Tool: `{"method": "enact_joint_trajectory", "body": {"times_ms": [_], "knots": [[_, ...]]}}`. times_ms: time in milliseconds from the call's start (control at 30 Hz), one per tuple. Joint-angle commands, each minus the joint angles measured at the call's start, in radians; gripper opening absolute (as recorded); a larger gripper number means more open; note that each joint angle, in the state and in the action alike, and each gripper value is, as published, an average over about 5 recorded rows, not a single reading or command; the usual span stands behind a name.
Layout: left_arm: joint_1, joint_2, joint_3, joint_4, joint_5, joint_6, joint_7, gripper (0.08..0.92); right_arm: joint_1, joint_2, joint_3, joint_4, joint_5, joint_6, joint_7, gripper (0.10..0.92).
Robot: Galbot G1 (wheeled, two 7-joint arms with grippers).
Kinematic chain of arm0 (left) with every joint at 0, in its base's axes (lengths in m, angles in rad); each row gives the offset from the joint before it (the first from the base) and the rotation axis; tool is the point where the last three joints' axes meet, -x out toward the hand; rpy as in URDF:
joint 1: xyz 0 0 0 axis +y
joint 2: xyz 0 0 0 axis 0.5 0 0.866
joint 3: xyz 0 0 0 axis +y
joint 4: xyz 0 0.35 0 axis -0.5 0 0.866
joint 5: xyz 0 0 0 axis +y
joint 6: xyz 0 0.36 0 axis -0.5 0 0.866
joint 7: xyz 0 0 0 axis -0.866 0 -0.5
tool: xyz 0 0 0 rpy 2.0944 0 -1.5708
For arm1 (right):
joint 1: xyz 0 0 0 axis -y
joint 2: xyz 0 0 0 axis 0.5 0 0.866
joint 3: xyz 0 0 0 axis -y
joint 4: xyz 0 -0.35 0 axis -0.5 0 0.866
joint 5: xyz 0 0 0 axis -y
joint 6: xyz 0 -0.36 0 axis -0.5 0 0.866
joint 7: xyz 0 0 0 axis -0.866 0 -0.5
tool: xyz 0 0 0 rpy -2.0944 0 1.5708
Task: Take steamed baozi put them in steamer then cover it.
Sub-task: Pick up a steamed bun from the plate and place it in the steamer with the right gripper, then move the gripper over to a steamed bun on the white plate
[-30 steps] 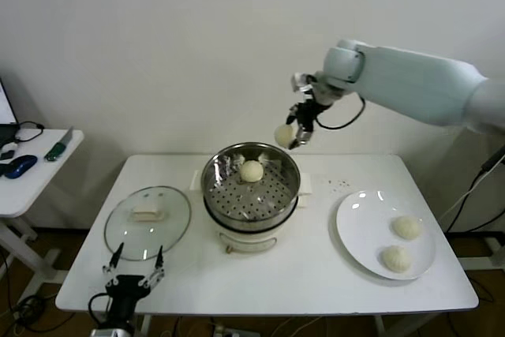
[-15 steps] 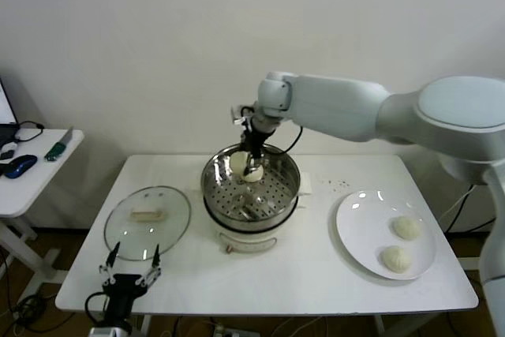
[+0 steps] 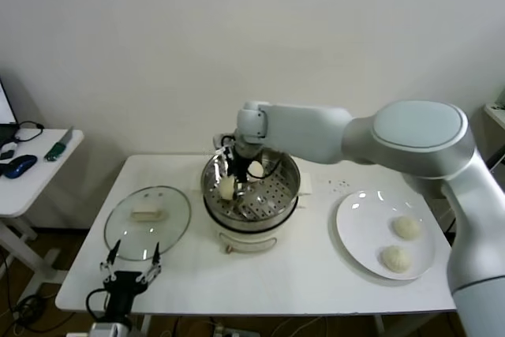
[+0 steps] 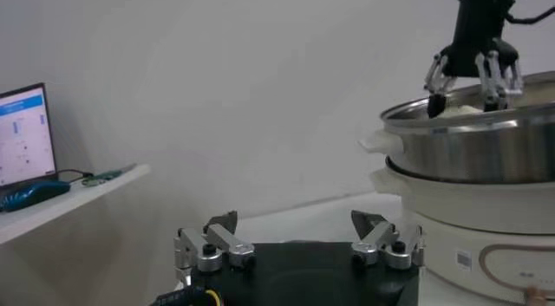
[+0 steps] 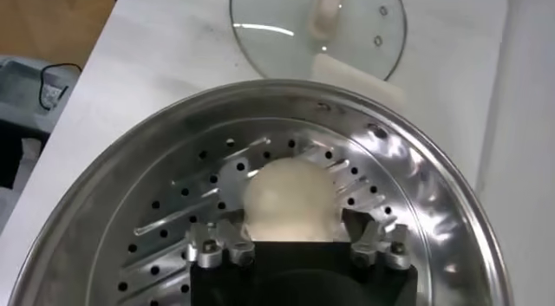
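The right gripper (image 3: 230,185) reaches down inside the steamer (image 3: 272,196), its fingers opening around 1 bun (image 5: 289,199) near the perforated bottom. 2 buns (image 3: 407,227) sit on the plate (image 3: 355,226). The lid (image 3: 147,222) lies flat on the table (image 3: 316,274), with the left gripper (image 3: 132,271) open just beside it.

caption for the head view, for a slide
Right hand releases a second baozi into the steamer; two wait on the plate, lid aside, left hand idle.
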Motion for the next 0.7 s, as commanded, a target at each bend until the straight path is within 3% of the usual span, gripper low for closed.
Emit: {"method": "enact_joint_trajectory", "body": {"times_ms": [33, 433, 700], "knots": [[-0.004, 0.002, 0.0, 0.003, 0.001, 0.001, -0.001, 0.823, -0.021, 0.017, 0.0, -0.008, -0.023, -0.005, -0.006, 0.813], [0.004, 0.002, 0.0, 0.005, -0.011, 0.001, -0.003, 0.823, 0.2, -0.19, -0.01, 0.131, -0.013, 0.066, -0.133, 0.823], [0.001, 0.005, -0.002, 0.009, -0.01, 0.001, -0.002, 0.823, 0.319, -0.548, -0.081, 0.394, -0.089, 0.077, -0.153, 0.823]]}}
